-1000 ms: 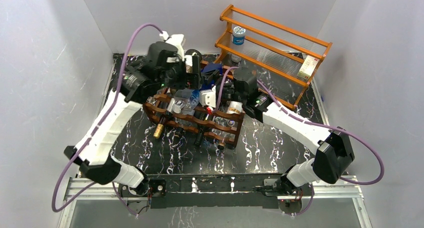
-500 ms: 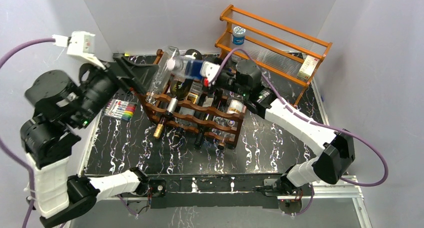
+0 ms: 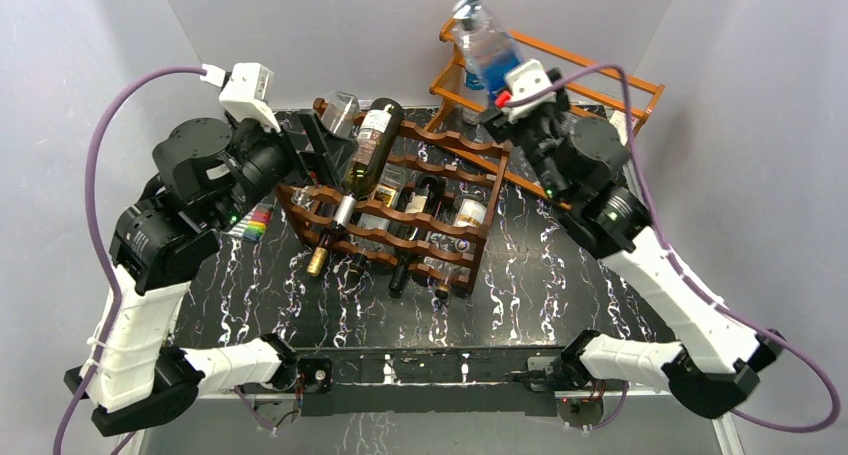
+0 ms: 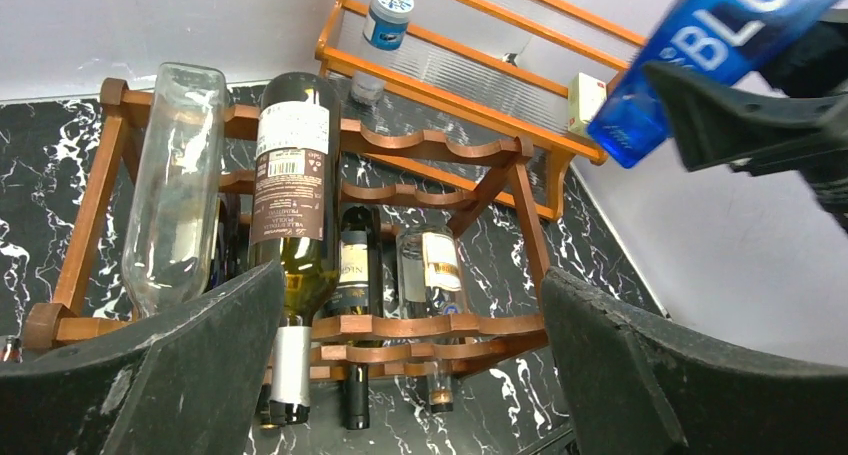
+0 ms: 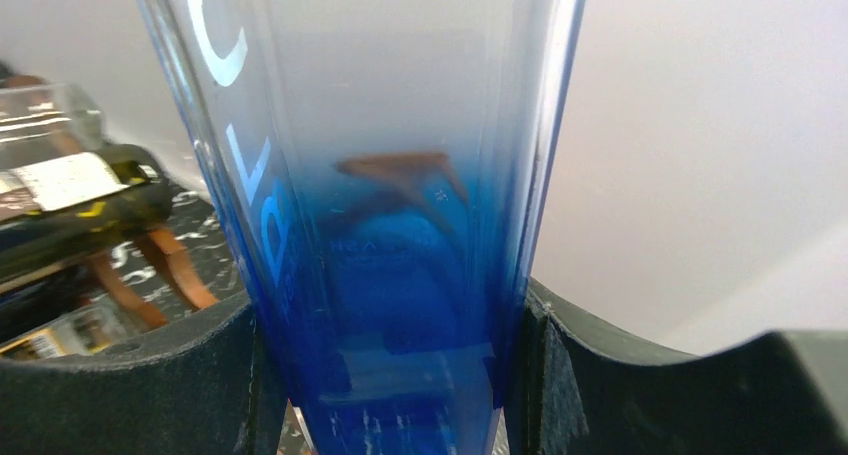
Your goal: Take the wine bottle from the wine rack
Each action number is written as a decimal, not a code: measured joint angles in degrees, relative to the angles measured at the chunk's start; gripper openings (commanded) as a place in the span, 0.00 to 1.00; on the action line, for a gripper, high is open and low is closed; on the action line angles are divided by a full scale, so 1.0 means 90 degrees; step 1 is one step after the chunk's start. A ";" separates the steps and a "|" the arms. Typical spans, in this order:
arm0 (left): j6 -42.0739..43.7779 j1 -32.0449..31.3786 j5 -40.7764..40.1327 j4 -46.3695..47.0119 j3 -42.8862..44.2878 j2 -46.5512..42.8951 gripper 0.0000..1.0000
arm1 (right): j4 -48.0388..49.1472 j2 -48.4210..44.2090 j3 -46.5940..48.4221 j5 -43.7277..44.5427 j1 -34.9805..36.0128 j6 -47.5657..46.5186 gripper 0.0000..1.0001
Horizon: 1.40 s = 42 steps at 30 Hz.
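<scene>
Wine bottle hangs high behind the wine rack, clear of its slots, because our right gripper clamps its blue body; our left gripper gapes empty beside that rack.

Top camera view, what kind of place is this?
Probably a robot test booth, not a home or shop: plain white walls box in a black marbled table, the left arm and right arm are bolted at its near edge, and a wine rack serves as a prop.

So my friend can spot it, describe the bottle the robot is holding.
Find the dark wooden wine rack mid-table, then look behind it, right, above the orange shelf. The bottle there hangs in the right pincer; unlike the racked ones, it is clear blue with white letters.
</scene>
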 measured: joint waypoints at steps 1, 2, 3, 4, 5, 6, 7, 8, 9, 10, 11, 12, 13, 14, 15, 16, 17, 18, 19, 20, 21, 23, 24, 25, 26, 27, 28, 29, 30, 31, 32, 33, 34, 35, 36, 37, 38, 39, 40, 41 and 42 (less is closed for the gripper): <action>0.0000 0.0000 0.0022 0.0002 -0.0056 0.0005 0.98 | -0.0010 -0.0236 -0.0124 0.0313 0.0000 0.0000 0.00; -0.0002 0.0000 0.0039 0.0019 -0.0104 0.0005 0.98 | -0.0015 -0.0403 -0.0231 0.0495 -0.0002 0.0012 0.00; -0.0007 0.0000 0.0056 0.0056 -0.0177 -0.0017 0.98 | 0.0022 -0.0585 -0.0408 0.0673 -0.0002 0.0015 0.00; -0.0019 0.0000 0.0078 0.0097 -0.0274 -0.0056 0.98 | 0.0080 -0.0886 -0.0719 0.0928 -0.0002 0.0017 0.00; -0.0029 0.0000 0.0100 0.0134 -0.0355 -0.0090 0.98 | 0.0080 -0.1054 -0.0903 0.1073 -0.0002 0.0027 0.00; -0.0051 0.0000 0.0121 0.0168 -0.0425 -0.0119 0.98 | 0.0172 -0.1314 -0.1251 0.1331 -0.0002 0.0029 0.00; -0.0063 0.0000 0.0155 0.0187 -0.0471 -0.0136 0.98 | 0.0172 -0.1413 -0.1392 0.1445 -0.0010 0.0044 0.00; -0.0078 0.0000 0.0199 0.0206 -0.0510 -0.0146 0.98 | 0.0311 -0.1552 -0.1659 0.1613 -0.0027 0.0036 0.00; -0.0104 0.0000 0.0238 0.0228 -0.0546 -0.0148 0.98 | 0.0532 -0.1693 -0.2008 0.1751 -0.0068 0.0032 0.00; -0.0124 0.0000 0.0272 0.0245 -0.0576 -0.0146 0.98 | 0.0719 -0.1795 -0.2300 0.1826 -0.0097 0.0034 0.00; -0.0151 0.0000 0.0311 0.0282 -0.0622 -0.0146 0.98 | 0.0930 -0.1882 -0.2623 0.1875 -0.0151 0.0036 0.00; -0.0172 0.0000 0.0340 0.0299 -0.0656 -0.0146 0.98 | 0.1081 -0.1943 -0.2914 0.1919 -0.0219 0.0053 0.00; -0.0189 0.0000 0.0369 0.0301 -0.0678 -0.0146 0.98 | 0.1197 -0.1962 -0.3106 0.1928 -0.0277 0.0073 0.00; -0.0202 0.0000 0.0389 0.0306 -0.0697 -0.0146 0.98 | 0.1345 -0.1970 -0.3349 0.1906 -0.0391 0.0136 0.00; -0.0223 0.0000 0.0403 0.0328 -0.0731 -0.0148 0.98 | 0.1508 -0.1967 -0.3589 0.1804 -0.0554 0.0248 0.00; -0.0240 0.0000 0.0420 0.0338 -0.0758 -0.0155 0.98 | 0.1634 -0.1955 -0.3844 0.1617 -0.0840 0.0476 0.00; -0.0248 0.0000 0.0430 0.0340 -0.0777 -0.0158 0.98 | 0.1717 -0.1950 -0.4024 0.1443 -0.1122 0.0678 0.00; -0.0255 0.0000 0.0440 0.0340 -0.0787 -0.0160 0.98 | 0.1758 -0.1936 -0.4214 0.1183 -0.1542 0.0954 0.00; -0.0267 0.0000 0.0452 0.0347 -0.0811 -0.0165 0.98 | 0.1804 -0.1919 -0.4359 0.0988 -0.1940 0.1219 0.00; -0.0282 0.0000 0.0469 0.0342 -0.0840 -0.0177 0.98 | 0.1855 -0.1885 -0.4539 0.0670 -0.2499 0.1566 0.00; -0.0291 0.0000 0.0483 0.0333 -0.0872 -0.0192 0.98 | 0.1894 -0.1838 -0.4709 0.0367 -0.3067 0.1923 0.00; -0.0306 0.0000 0.0500 0.0340 -0.0923 -0.0211 0.98 | 0.2084 -0.1770 -0.5013 -0.0029 -0.3813 0.2407 0.00; -0.0313 0.0000 0.0505 0.0338 -0.0947 -0.0223 0.98 | 0.2205 -0.1758 -0.5180 -0.0194 -0.4065 0.2599 0.00; -0.0318 0.0000 0.0517 0.0333 -0.0981 -0.0238 0.98 | 0.2494 -0.1758 -0.5433 -0.0469 -0.4316 0.2803 0.00; -0.0323 0.0000 0.0525 0.0330 -0.0993 -0.0240 0.98 | 0.2907 -0.1758 -0.5785 -0.0799 -0.4524 0.3026 0.00; -0.0330 0.0000 0.0537 0.0338 -0.1008 -0.0243 0.98 | 0.3206 -0.1746 -0.6020 -0.1005 -0.4619 0.3162 0.00; -0.0335 0.0000 0.0544 0.0340 -0.1025 -0.0243 0.98 | 0.3534 -0.1724 -0.6297 -0.1256 -0.4690 0.3320 0.00; -0.0338 0.0000 0.0551 0.0340 -0.1047 -0.0245 0.98 | 0.3840 -0.1676 -0.6545 -0.1515 -0.4731 0.3458 0.00; -0.0335 0.0000 0.0561 0.0338 -0.1071 -0.0243 0.98 | 0.4048 -0.1620 -0.6713 -0.1724 -0.4748 0.3551 0.00; -0.0338 0.0000 0.0571 0.0335 -0.1088 -0.0240 0.98 | 0.4367 -0.1518 -0.6904 -0.1957 -0.4753 0.3655 0.00; -0.0335 0.0000 0.0585 0.0340 -0.1112 -0.0236 0.98 | 0.4653 -0.1404 -0.7055 -0.2154 -0.4753 0.3735 0.00; -0.0335 0.0000 0.0595 0.0345 -0.1141 -0.0236 0.98 | 0.5008 -0.1253 -0.7218 -0.2351 -0.4750 0.3806 0.00; -0.0335 0.0000 0.0605 0.0340 -0.1183 -0.0236 0.98 | 0.5348 -0.1105 -0.7351 -0.2533 -0.4750 0.3849 0.00; -0.0333 0.0000 0.0612 0.0345 -0.1226 -0.0233 0.98 | 0.5685 -0.0942 -0.7480 -0.2698 -0.4745 0.3874 0.00; -0.0333 0.0000 0.0614 0.0345 -0.1277 -0.0233 0.98 | 0.6023 -0.0767 -0.7599 -0.2827 -0.4745 0.3886 0.00; -0.0333 0.0000 0.0619 0.0338 -0.1326 -0.0228 0.98 | 0.6285 -0.0619 -0.7684 -0.2919 -0.4748 0.3886 0.00; -0.0330 0.0000 0.0627 0.0342 -0.1370 -0.0223 0.98 | 0.6574 -0.0447 -0.7776 -0.3019 -0.4748 0.3876 0.00; -0.0325 0.0000 0.0636 0.0328 -0.1409 -0.0209 0.98 | 0.6764 -0.0304 -0.7822 -0.3121 -0.4750 0.3861 0.00; -0.0321 0.0000 0.0644 0.0325 -0.1430 -0.0197 0.98 | 0.6936 -0.0168 -0.7851 -0.3208 -0.4750 0.3840 0.00; -0.0316 0.0000 0.0653 0.0328 -0.1450 -0.0187 0.98 | 0.7164 -0.0015 -0.7881 -0.3298 -0.4750 0.3813 0.00; -0.0311 0.0000 0.0661 0.0330 -0.1472 -0.0185 0.98 | 0.7332 0.0112 -0.7881 -0.3344 -0.4750 0.3803 0.00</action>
